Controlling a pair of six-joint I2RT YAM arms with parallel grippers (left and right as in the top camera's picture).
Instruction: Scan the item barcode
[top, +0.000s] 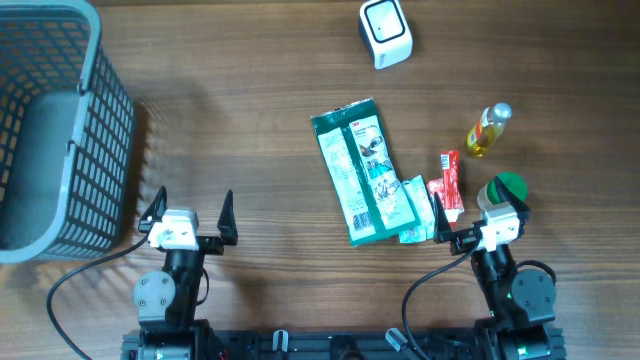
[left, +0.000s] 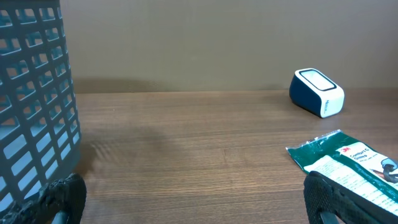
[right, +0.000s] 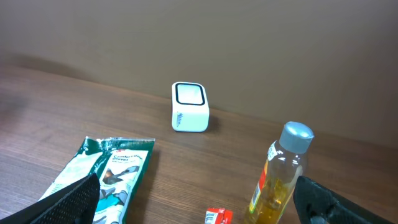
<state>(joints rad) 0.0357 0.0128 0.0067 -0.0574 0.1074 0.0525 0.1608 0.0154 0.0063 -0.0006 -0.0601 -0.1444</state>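
The white and dark-blue barcode scanner (top: 385, 32) (left: 317, 93) (right: 189, 107) stands at the table's far side. A green packet of gloves (top: 362, 170) (left: 351, 158) (right: 106, 168) lies flat mid-table. Beside it are a small red packet (top: 451, 182) (right: 219, 216), a bottle of yellow liquid (top: 487, 130) (right: 280, 174) and a green round item (top: 505, 187). My left gripper (top: 192, 208) (left: 196, 202) stands open over bare wood, left of the packet. My right gripper (top: 478, 208) (right: 202, 202) is open too, just short of the red packet and bottle. Neither holds anything.
A tall grey mesh basket (top: 50, 130) (left: 31, 106) fills the far left, close to my left gripper's outer finger. Bare wood lies between the basket and the green packet, and around the scanner.
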